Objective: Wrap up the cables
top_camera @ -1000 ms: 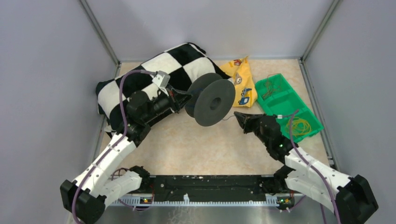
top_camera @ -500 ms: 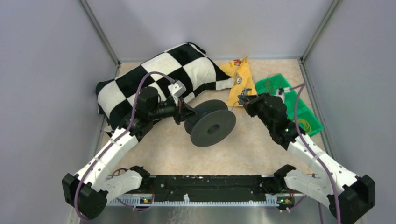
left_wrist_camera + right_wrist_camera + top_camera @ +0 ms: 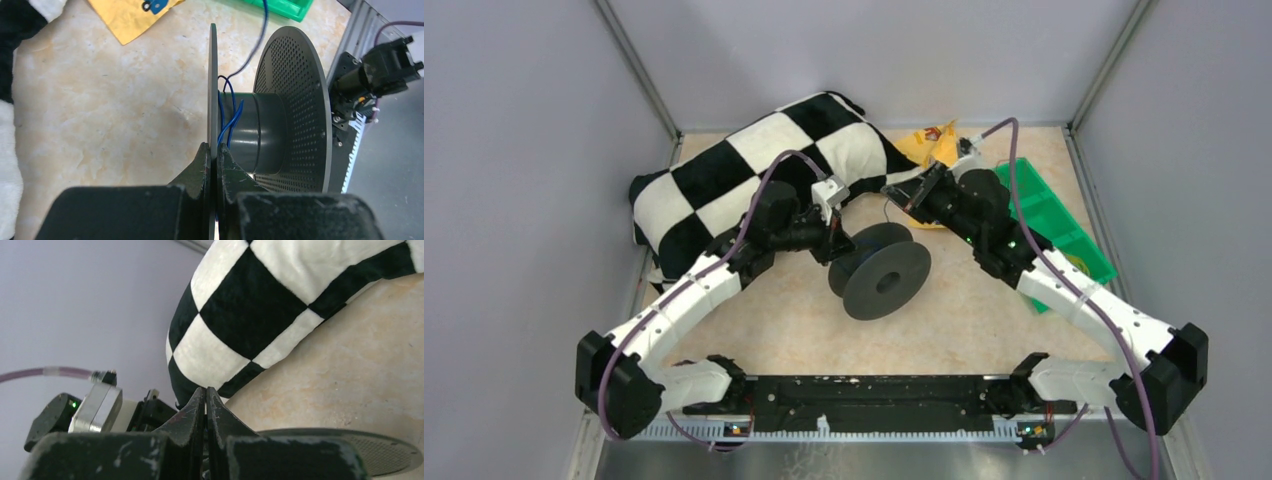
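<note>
the left fingers [image 3: 207, 156] are pinching the thin rim of one flange of the dark grey spool [image 3: 265, 131]. the spool hangs with its flanges upright, so i judge that it can be steadied or turned while the wire goes on. around its hub lie a few loose turns of the blue cable [image 3: 226, 120], and one strand leaves the hub toward the far edge of the counter [image 3: 764, 320].

the right fingers [image 3: 202, 399] are pressed together just above the spool. the strand is too fine to see between them, but i think they hold its free end so that it is stretched for winding.

the spool hangs above the middle of the counter. a black-and-white checkered cushion [image 3: 724, 175] fills the far left corner, a yellow printed cloth [image 3: 936, 160] lies at the far edge, and a green tray [image 3: 1049, 215] lies along the right edge.
</note>
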Motion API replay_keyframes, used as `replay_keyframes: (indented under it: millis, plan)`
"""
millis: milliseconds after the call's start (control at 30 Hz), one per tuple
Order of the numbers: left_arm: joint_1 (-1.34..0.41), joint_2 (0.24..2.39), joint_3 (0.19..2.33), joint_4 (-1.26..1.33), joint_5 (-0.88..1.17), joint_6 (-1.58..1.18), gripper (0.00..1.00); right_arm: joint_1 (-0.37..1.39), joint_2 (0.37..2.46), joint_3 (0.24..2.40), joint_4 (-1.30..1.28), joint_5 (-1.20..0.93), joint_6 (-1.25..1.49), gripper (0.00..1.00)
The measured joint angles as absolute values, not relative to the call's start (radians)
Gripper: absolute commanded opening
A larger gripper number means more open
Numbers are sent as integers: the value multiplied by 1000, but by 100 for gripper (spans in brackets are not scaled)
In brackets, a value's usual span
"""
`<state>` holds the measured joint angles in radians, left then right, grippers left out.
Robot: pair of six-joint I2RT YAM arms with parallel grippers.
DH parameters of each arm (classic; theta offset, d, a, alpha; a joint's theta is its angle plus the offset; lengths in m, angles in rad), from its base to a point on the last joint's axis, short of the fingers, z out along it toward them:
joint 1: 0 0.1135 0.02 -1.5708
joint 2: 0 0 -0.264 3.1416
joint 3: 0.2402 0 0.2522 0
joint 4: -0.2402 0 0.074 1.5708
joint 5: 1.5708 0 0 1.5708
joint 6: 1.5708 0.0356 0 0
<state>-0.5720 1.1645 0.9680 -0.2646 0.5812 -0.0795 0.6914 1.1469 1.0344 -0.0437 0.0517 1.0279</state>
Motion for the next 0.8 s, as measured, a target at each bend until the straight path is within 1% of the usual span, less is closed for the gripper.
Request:
replay_keyframes:
  millis: [333, 800]
  plan:
    - [-572, 1235, 1005, -264, 453, -151, 0, 819, 1279, 1050, -73, 14, 954, 0]
    - [-572, 1238, 1021, -247, 265, -335, 0, 882, 1303, 1076, -91, 10, 874, 0]
